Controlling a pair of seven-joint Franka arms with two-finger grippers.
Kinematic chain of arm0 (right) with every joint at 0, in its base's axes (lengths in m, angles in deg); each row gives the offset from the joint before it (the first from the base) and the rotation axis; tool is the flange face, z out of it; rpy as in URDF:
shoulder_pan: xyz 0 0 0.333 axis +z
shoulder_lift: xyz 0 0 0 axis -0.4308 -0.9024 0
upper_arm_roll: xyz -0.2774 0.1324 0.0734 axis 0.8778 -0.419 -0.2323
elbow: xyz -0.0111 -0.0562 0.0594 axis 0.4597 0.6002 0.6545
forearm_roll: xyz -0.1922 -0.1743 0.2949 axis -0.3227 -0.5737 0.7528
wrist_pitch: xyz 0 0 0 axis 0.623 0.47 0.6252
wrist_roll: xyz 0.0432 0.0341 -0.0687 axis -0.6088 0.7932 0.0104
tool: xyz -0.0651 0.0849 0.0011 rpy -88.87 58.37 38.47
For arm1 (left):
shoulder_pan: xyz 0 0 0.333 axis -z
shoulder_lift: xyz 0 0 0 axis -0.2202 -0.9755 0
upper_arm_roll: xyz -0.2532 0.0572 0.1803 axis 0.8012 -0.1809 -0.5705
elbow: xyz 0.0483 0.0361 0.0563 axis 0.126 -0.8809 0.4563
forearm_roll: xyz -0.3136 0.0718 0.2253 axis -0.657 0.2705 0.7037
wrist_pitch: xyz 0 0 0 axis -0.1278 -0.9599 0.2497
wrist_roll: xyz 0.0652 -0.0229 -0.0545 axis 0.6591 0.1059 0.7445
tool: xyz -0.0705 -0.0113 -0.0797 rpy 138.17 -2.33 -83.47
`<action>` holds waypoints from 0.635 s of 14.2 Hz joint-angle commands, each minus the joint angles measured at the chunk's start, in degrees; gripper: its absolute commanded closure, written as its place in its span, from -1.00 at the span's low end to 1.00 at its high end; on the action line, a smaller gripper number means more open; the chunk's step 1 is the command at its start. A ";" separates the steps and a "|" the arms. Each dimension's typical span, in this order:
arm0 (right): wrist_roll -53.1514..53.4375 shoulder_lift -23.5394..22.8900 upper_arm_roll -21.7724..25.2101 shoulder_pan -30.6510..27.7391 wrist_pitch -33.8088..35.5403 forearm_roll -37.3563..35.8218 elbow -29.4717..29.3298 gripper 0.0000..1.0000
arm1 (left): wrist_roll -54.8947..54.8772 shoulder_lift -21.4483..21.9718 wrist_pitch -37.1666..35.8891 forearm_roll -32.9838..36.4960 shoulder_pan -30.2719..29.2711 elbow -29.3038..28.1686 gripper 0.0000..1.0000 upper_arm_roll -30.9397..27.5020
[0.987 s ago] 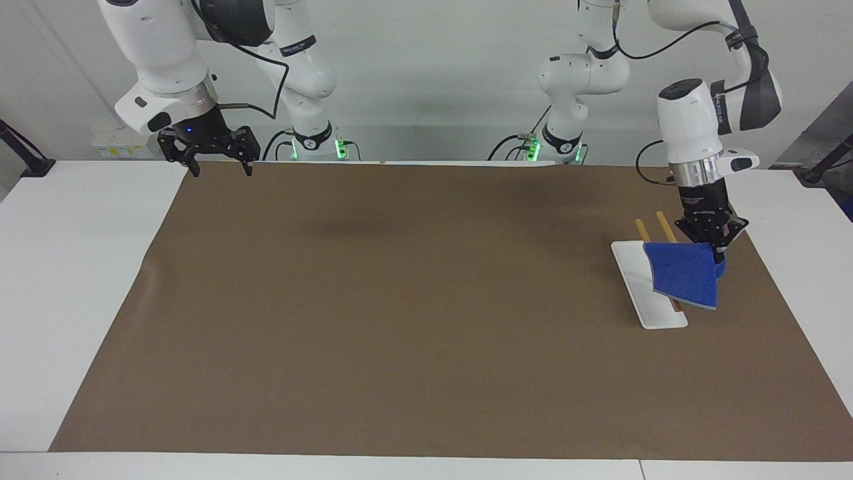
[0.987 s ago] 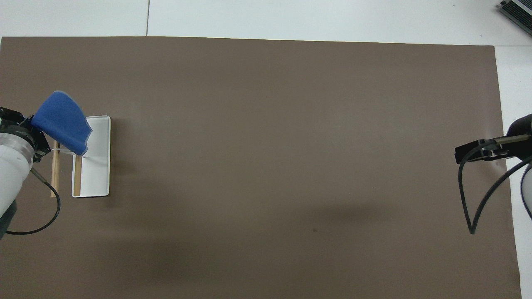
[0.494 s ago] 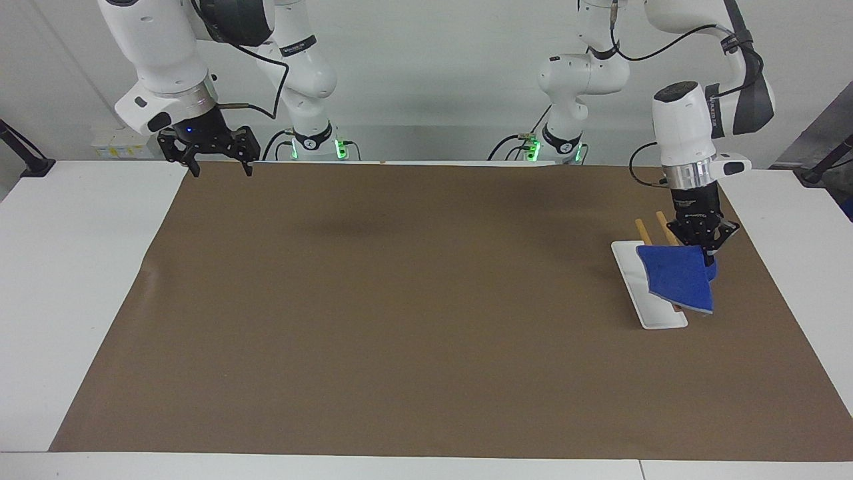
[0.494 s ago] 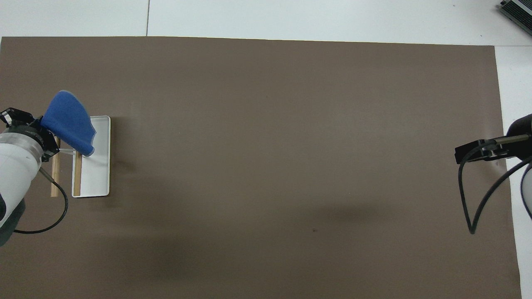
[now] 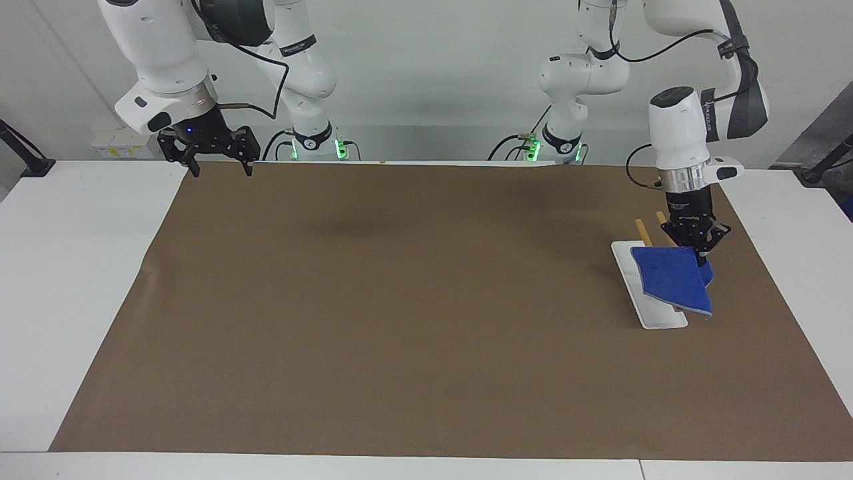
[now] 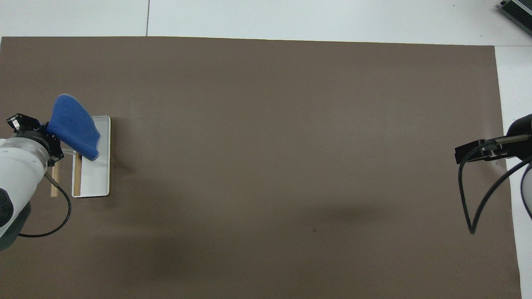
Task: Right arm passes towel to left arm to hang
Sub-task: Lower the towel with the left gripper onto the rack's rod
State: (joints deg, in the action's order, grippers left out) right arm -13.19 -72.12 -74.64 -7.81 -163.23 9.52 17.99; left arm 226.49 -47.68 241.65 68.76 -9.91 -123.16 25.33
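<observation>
Blue microfibre, the towel (image 5: pixel 670 279) hangs from the left gripper (image 5: pixel 698 252), whose fingers are clamped on its corner, over the white rack base (image 5: pixel 633 287) and wooden bars (image 5: pixel 642 231) at the mat's (image 5: pixel 400 307) three o'clock in the facing view. The right gripper (image 5: pixel 220 165) waits at ten o'clock, fingers spread, holding nothing.

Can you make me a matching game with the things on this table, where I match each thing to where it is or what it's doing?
Things:
1. towel
2. left gripper
3. right gripper
4. white rack base

Places or states:
A. open, waiting over the mat's edge at the right arm's end
B. lying flat on the brown mat
C. shut, pinching a blue corner
D. hanging over the rack's wooden bars

Pairs: 1-D, 2-C, 3-A, 4-B
</observation>
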 commanded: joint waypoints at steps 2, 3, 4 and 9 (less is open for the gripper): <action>-0.13 1.27 0.36 -0.16 -0.75 1.27 1.17 -1.00 | -0.98 2.04 -1.37 -0.25 0.61 -2.26 0.93 -0.98; -0.13 1.27 0.27 -0.16 -0.75 1.35 1.17 -1.00 | -1.50 2.22 -1.37 -0.25 0.44 -2.78 0.91 -0.98; -0.13 1.27 0.36 -0.16 -0.75 1.35 1.17 -1.00 | -2.38 2.22 -1.37 -0.25 0.26 -2.87 0.91 -1.07; -0.13 1.27 0.27 -0.16 -0.75 1.27 1.17 -1.00 | -2.82 2.13 -1.54 -0.25 0.26 -2.26 -0.76 -1.25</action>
State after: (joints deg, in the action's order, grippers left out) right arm -13.19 -72.12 -74.64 -7.81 -163.23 9.52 17.99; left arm 225.12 -47.29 241.15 68.77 -9.98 -124.52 24.51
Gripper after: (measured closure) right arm 0.000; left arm 0.634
